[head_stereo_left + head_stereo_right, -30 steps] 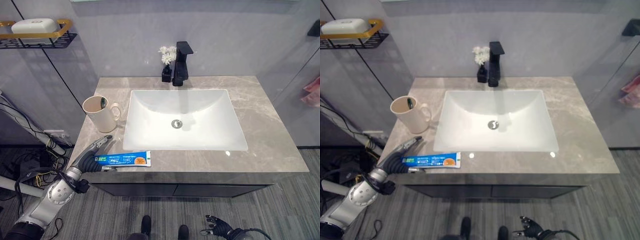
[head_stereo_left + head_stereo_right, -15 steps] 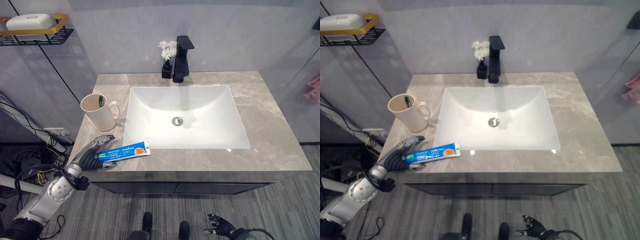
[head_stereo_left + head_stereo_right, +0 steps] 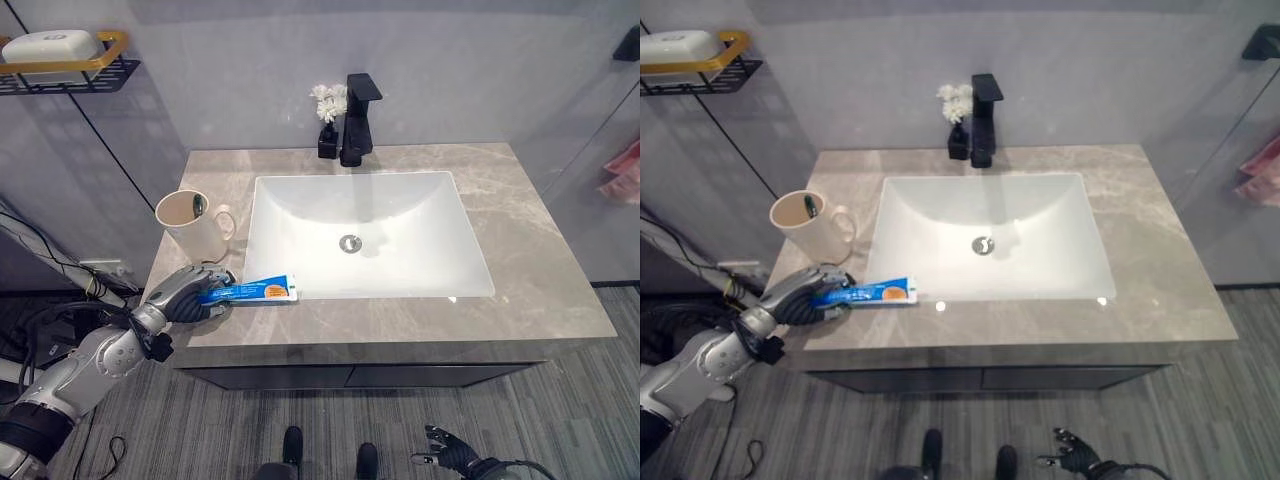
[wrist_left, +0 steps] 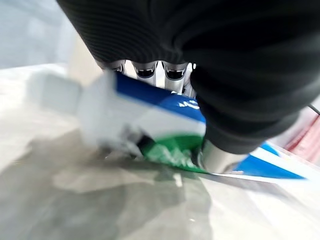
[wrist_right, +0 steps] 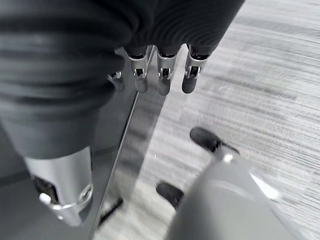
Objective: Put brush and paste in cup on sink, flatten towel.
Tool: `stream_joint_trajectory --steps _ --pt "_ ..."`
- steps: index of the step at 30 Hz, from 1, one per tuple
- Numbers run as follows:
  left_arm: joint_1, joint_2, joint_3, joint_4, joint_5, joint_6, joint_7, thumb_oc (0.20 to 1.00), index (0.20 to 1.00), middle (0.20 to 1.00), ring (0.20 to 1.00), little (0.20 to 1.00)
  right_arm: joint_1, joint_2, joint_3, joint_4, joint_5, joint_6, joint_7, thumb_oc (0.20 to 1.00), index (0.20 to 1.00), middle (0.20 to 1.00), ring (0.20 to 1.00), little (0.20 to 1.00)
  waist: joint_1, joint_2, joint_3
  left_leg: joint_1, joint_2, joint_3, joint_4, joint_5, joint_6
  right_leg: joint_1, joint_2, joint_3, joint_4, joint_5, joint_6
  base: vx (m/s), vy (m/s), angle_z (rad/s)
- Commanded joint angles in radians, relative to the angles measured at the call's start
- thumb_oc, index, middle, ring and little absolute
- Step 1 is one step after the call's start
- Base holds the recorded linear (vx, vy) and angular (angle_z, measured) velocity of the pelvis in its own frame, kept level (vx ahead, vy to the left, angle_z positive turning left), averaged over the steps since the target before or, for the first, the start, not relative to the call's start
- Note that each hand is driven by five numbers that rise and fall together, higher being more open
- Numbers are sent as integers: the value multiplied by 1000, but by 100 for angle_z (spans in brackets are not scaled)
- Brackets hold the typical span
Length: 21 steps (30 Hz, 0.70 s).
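Observation:
A blue and white toothpaste tube [image 3: 257, 291] lies across the grey counter's front left, in front of the cream cup [image 3: 190, 225] and the basin's front left corner. My left hand [image 3: 183, 298] is shut on its cap end, with fingers [image 4: 155, 72] over the tube [image 4: 150, 117] and the thumb under it. That end looks slightly raised off the stone. A dark toothbrush [image 3: 199, 206] stands inside the cup. A pink towel [image 3: 621, 172] hangs at the far right edge. My right hand [image 3: 449, 461] hangs low near the floor, its fingers [image 5: 161, 75] relaxed and holding nothing.
The white basin [image 3: 400, 270] takes up the middle of the counter [image 3: 540, 250]. A black tap [image 3: 356, 118] and a small vase of white flowers [image 3: 327, 125] stand behind it. A wall shelf [image 3: 70, 72] with a white soap dish is at upper left.
My left hand's fingers, straight along the tube before, have curled round its cap end, and the tube has turned and shifted a little toward the cup. The camera has shifted slightly.

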Motion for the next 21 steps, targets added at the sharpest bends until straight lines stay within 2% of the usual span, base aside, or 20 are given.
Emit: stream_joint_trajectory --steps 1,7,8,11,13,15,19,20,21 --pt "84 -70 -179 48 129 -18 -57 200 200 200 200 200 -11 -1 -51 31 84 -31 -50 1000 1000 1000 1000 1000 -38 -25 -29 80 22 31 8 -59 -40 -29 -45 34 3 100 100 30 2 -2" --pt "83 -61 -141 18 142 -14 -21 200 200 200 200 200 -8 10 -186 124 202 -30 -86 1000 1000 1000 1000 1000 -38 -25 -46 102 21 30 8 -68 -39 -7 -48 31 3 96 100 5 0 0" --pt "89 -53 -96 -13 140 -8 -4 200 200 200 200 200 1 7 -249 132 251 -31 -97 1000 1000 1000 1000 1000 -38 -29 -55 103 17 29 8 -58 -39 -4 -51 29 3 106 98 36 -10 -2" --pt "86 -60 -29 -42 136 3 36 200 200 200 200 200 6 -4 -352 156 347 -34 -119 1000 1000 1000 1000 1000 -44 -33 -73 123 19 24 8 -76 -39 18 -51 23 3 92 100 44 -4 -2" --pt "79 -58 -5 -61 141 8 52 200 200 200 200 200 4 -16 -378 153 360 -36 -130 1000 1000 1000 1000 1000 -46 -36 -74 122 16 24 8 -64 -39 17 -54 22 3 102 98 0 0 0" --pt "40 -57 64 -111 169 20 121 200 200 200 200 200 0 -61 -458 122 371 -52 -190 1000 1000 1000 1000 1000 -53 -44 -94 137 18 22 8 -81 -40 36 -55 19 3 91 99 32 -5 0" --pt "-27 -79 160 -175 220 54 220 200 200 200 200 200 13 -116 -545 -70 350 -69 -279 1000 1000 1000 1000 1000 -68 -54 -104 144 16 20 8 -74 -40 46 -59 14 3 101 94 9 0 0" --pt "-56 -102 219 -204 254 74 278 200 200 200 200 200 47 -140 -603 -301 261 -76 -349 1000 1000 1000 1000 1000 -81 -55 -110 153 15 22 8 -78 -39 54 -59 15 3 100 93 0 0 0" --pt "-71 -109 242 -210 274 85 299 200 200 200 200 200 55 -150 -626 -384 224 -89 -366 1000 1000 1000 1000 1000 -88 -57 -116 154 14 23 8 -80 -38 56 -60 17 3 100 93 0 0 0"
